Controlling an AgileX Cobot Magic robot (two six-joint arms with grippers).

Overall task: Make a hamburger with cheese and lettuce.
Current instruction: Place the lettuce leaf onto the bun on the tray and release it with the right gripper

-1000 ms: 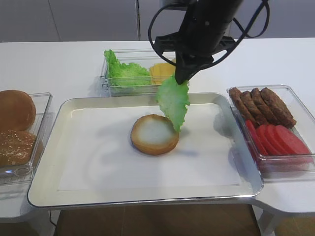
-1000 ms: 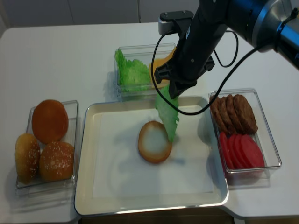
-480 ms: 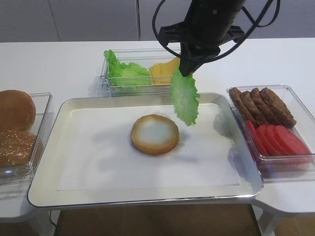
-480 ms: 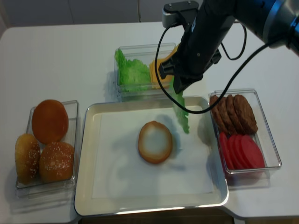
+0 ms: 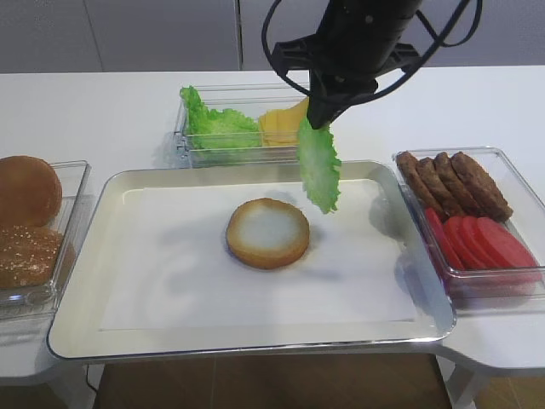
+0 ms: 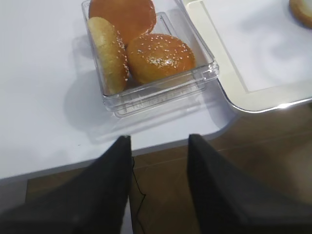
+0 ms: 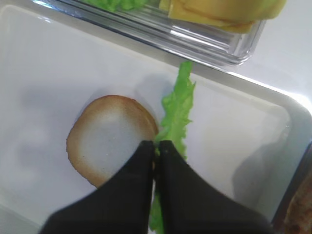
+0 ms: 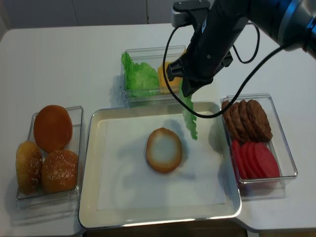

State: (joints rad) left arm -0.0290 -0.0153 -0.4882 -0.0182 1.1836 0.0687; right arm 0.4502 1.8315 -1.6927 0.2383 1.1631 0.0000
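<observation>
bun box: clear plastic tub [image 5: 51, 256] on the desk off the tray's left edge, holding domed brown bun tops [image 5: 25, 189], some seeded. Likely saved for the last step.
left gripper: [image 6: 158, 146] parked over the desk's front edge by that tub, fingers spread, nothing between them.
tray: shallow metal tray [image 5: 102, 328] with white paper liner, front-centre of the desk; it's the build surface.
hamburger: flat round bun half [image 5: 267, 232] near tray centre, pale cut face up, toasted golden rim. Bare, so no layer placed yet.
greens/cheese box: clear tub [image 5: 189, 146] just behind the tray's back edge. Spare frilly leaves on its left, cheese [image 5: 279, 123] on its right: smooth yellow slices, straight edges, stacked.
lettuce: thin ruffled green leaf [image 5: 319, 166] hanging limp, edge-on, above the tray toward its back edge, just right of the bun, not touching it. Pinched at the top so it drapes.
right gripper: [image 7: 157, 146] clamped on the leaf's upper edge, jaws pressed together, pointing down. Needs to move left over the bun before release.
meat box: clear tub [image 5: 511, 281] off the tray's right edge, ridged brown patties behind, red tomato slices in front.
</observation>
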